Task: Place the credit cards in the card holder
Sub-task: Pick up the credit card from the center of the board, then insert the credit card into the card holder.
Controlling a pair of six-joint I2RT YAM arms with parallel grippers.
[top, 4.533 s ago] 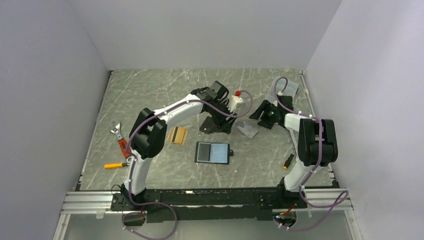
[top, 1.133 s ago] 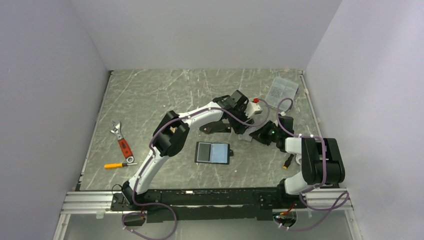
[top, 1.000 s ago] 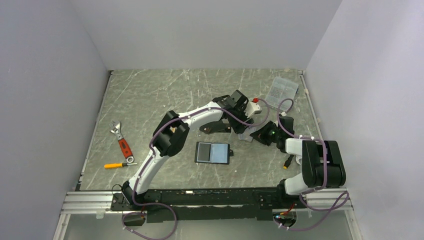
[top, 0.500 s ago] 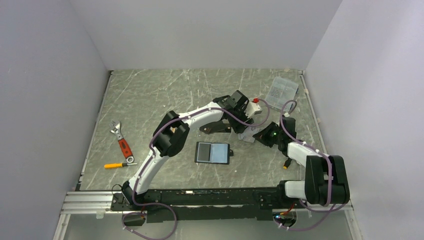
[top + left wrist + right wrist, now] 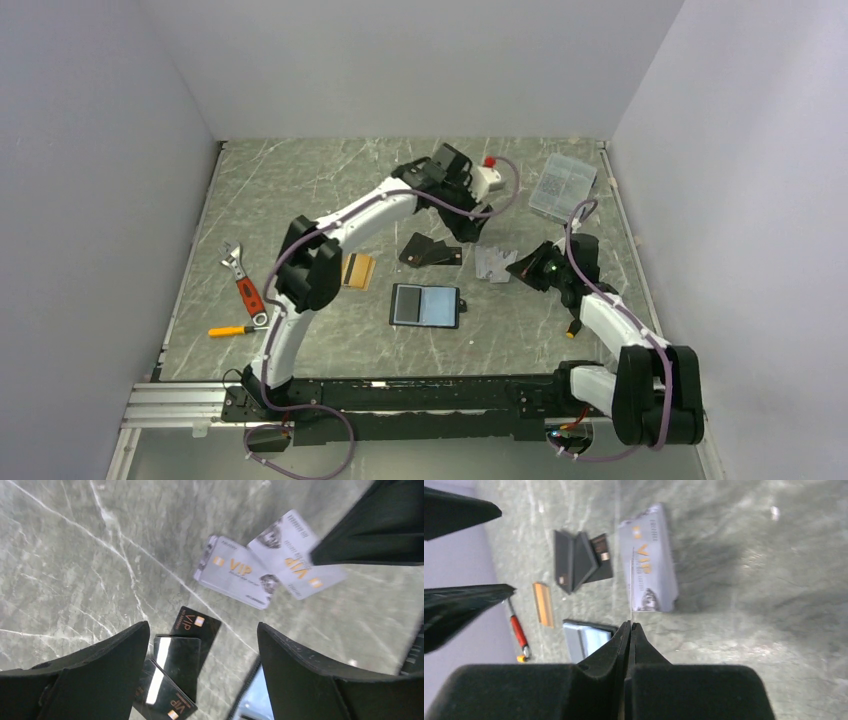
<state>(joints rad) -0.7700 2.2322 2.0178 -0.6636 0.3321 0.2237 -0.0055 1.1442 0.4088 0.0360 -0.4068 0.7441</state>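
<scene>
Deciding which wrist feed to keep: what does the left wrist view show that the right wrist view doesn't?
Only left wrist: the printed face of the held silver card in the right gripper, merely edge-on for the right wrist. Only right wrist: the orange-gold card and the red-handled tool. Both: the lying silver card, the black cards and the card holder.

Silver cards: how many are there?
2. One card lies flat on the table, right of the black cards; the other card is pinched by the right gripper. More may hide underneath.
</scene>
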